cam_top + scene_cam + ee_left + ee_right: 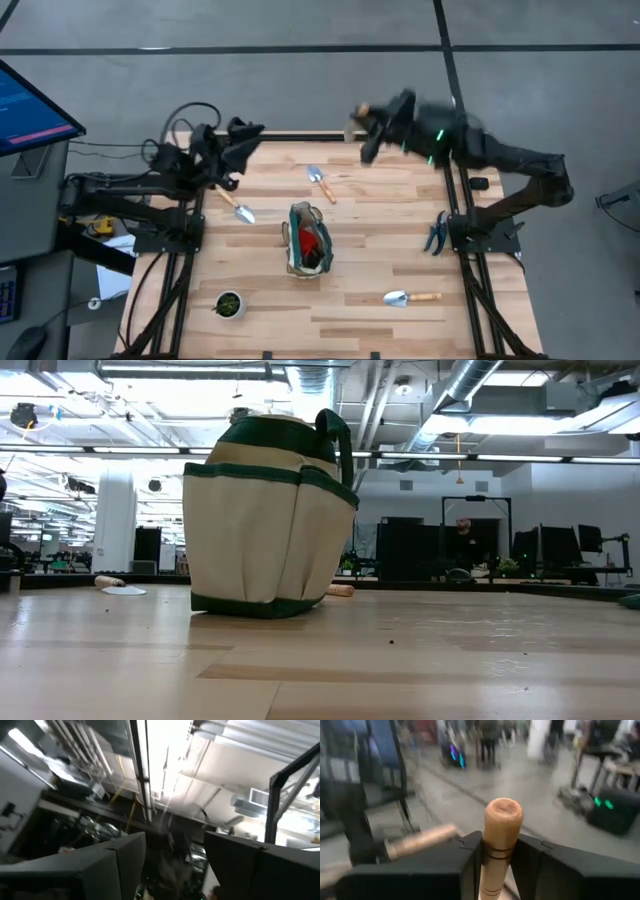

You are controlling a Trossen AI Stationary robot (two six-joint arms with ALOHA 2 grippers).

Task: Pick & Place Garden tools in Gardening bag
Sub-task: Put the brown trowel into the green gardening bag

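Clamped between my right gripper's (497,852) two dark fingers is a garden tool's light wooden handle (501,840), its rounded butt end pointing away from my wrist. I am carrying it high over the table's (360,310) back edge, at about one o'clock from the gardening bag (309,240), and my arm looks blurred in the high view, so I am probably moving fast. I cannot see the metal head, so I am judging its length only from the handle.

To do this step well, I am planning to swing toward the bag's open mouth, bring the tool over the middle of it, tip the head down, and only then loosen my hold. The bag is soft and stands upright at the table's centre with a red-and-black item (314,243) already inside, so I should be coming down beside that item, not onto it, and not brushing the rim or handles.

My left gripper (236,150) is waiting at ten o'clock from the bag, near the back left corner, its fingers spread and holding nothing.

Three trowels are left: one (236,205) at nine to ten o'clock, one (321,183) at twelve, one (410,297) at four. A small pot (229,304) sits at seven.
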